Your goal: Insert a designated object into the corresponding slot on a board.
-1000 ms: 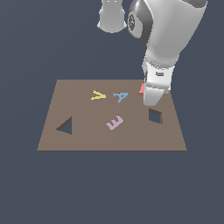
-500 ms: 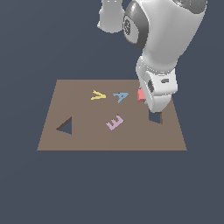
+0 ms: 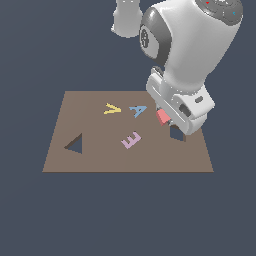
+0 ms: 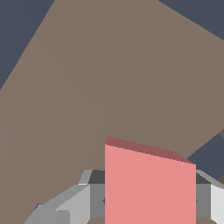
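The end effector (image 3: 167, 120) is clamped on the red block (image 3: 163, 116), holding it above the board (image 3: 100, 160), just at the slot's (image 3: 176, 133) 10 o'clock edge. The A (image 3: 138, 110) lies at the block's 9 o'clock, the E (image 3: 131, 140) at its 8 o'clock.
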Robot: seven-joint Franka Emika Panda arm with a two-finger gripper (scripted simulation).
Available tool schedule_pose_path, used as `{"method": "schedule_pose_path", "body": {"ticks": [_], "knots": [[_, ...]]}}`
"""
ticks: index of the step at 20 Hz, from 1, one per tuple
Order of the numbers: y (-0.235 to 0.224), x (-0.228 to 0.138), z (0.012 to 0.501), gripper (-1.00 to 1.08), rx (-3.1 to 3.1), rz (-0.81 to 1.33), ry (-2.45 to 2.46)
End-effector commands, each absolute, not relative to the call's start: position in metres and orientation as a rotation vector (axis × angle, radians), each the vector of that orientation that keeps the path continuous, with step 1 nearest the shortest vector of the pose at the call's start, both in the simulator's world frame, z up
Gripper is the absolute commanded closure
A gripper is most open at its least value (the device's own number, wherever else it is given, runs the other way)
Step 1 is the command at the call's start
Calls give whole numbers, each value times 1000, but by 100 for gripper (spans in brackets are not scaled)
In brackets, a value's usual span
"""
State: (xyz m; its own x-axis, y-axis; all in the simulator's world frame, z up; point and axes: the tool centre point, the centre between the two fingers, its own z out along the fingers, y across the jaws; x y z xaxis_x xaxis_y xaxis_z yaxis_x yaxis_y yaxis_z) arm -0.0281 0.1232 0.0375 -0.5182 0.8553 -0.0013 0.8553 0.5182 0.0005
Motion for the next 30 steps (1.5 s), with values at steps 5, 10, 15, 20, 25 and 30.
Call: {"method": "schedule_pose_path", "body": {"ticks": [5, 10, 15, 20, 25, 30], "knots": [[128, -8, 39, 108, 1180, 0, 2910], [135, 5, 39, 108, 899, 0, 3008], [143, 15, 40, 108, 658, -1, 3070], [151, 21, 40, 108, 467, -1, 3105], [157, 25, 40, 108, 327, -1, 3123], [161, 27, 41, 108, 241, -2, 3131]]}}
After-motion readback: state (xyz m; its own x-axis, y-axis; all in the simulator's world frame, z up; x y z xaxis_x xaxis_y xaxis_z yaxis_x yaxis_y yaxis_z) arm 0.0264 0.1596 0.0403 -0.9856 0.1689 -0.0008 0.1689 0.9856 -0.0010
